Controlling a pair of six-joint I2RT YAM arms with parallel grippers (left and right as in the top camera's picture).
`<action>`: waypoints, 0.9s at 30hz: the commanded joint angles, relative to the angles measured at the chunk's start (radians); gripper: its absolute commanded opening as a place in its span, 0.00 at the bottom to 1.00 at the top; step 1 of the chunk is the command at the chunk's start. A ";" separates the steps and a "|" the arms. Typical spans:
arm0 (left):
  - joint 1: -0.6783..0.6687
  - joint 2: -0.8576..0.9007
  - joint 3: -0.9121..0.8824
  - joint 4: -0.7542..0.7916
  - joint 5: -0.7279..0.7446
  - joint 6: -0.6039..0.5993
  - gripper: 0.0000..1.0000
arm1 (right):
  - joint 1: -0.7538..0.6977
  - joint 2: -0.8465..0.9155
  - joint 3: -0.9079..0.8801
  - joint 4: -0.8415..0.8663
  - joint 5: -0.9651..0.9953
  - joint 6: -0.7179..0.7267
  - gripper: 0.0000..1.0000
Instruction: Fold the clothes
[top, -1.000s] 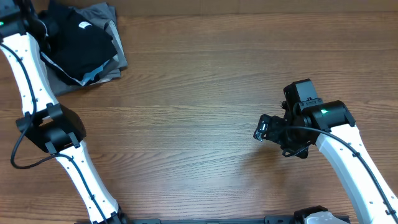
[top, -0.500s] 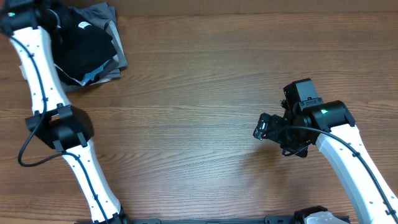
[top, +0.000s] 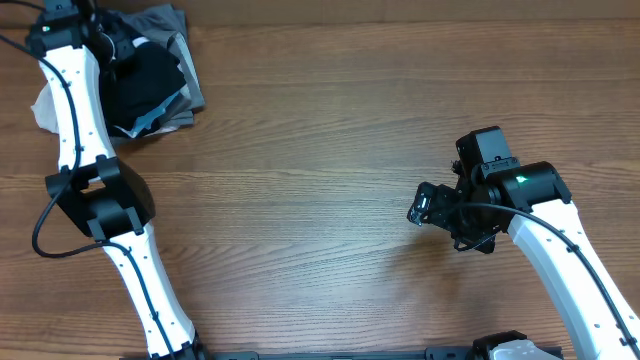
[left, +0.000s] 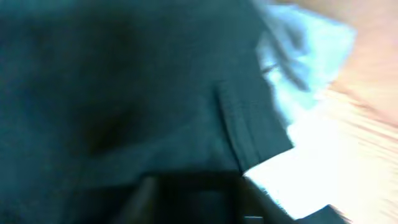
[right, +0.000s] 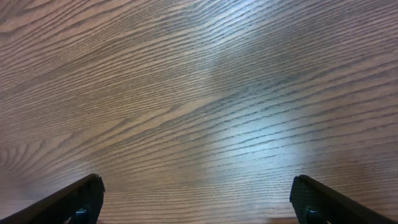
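The folded black T-shirt (top: 150, 80) lies on a pile at the table's far left corner. My left gripper (top: 102, 38) is over the back of that pile, with its forearm across the shirt's left side. Blurred black fabric (left: 124, 93) fills the left wrist view, and the jaws are lost in the dark at its bottom edge. My right gripper (top: 425, 205) hangs open over bare wood at the right. Its two fingertips (right: 81, 199) stand wide apart with nothing between them.
A grey garment (top: 192, 92) lies under the black shirt. A white cloth (top: 44, 102) shows left of my left forearm. Pale fabric (left: 305, 43) and a white patch (left: 323, 168) border the black cloth in the left wrist view. Wood table (top: 330, 150).
My left forearm has swung rightward over the pile, covering more of the black shirt and uncovering a white cloth at the left edge. The right arm has not moved.
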 joint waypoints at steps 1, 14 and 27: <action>0.007 -0.080 0.120 -0.024 0.189 0.008 1.00 | -0.004 -0.012 0.010 0.010 0.000 0.000 1.00; 0.006 -0.391 0.232 -0.356 0.524 -0.070 1.00 | -0.004 -0.018 0.139 -0.042 0.053 -0.034 1.00; -0.002 -0.780 0.212 -0.605 0.663 0.188 1.00 | -0.002 -0.283 0.385 -0.220 0.052 -0.005 1.00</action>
